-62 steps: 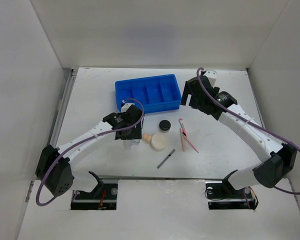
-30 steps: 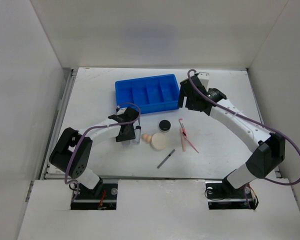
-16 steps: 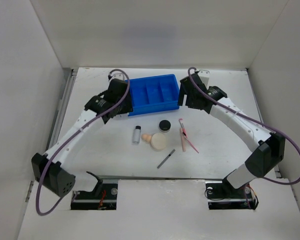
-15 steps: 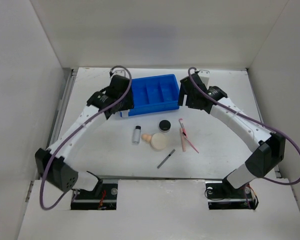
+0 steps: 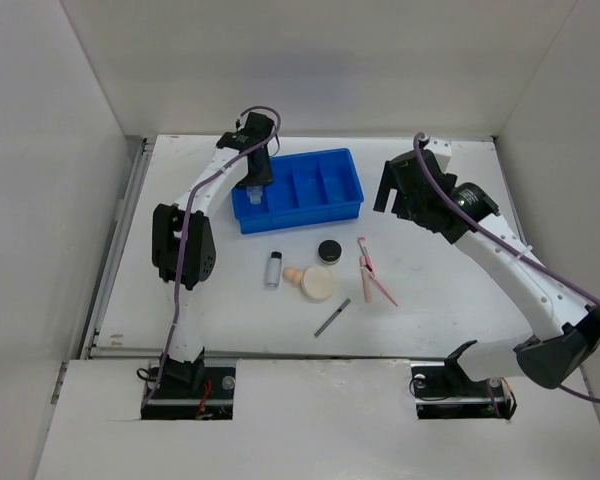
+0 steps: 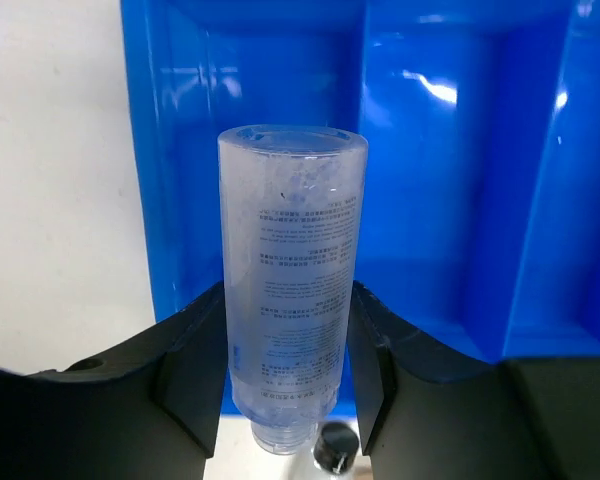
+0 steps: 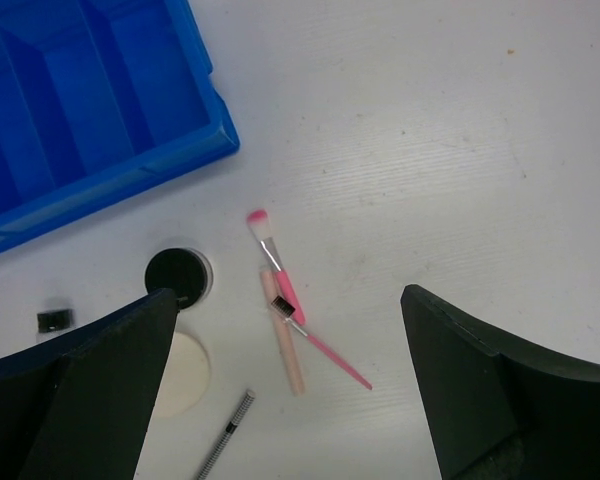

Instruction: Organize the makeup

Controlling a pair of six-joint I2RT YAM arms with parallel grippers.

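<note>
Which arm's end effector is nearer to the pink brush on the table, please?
Right. The right end effector hangs open beyond the pink brush; the left end effector holds a clear vial over the leftmost compartment of the blue tray.

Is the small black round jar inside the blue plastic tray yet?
No, the small black round jar sits on the white table, just outside the blue divided plastic tray.
</note>
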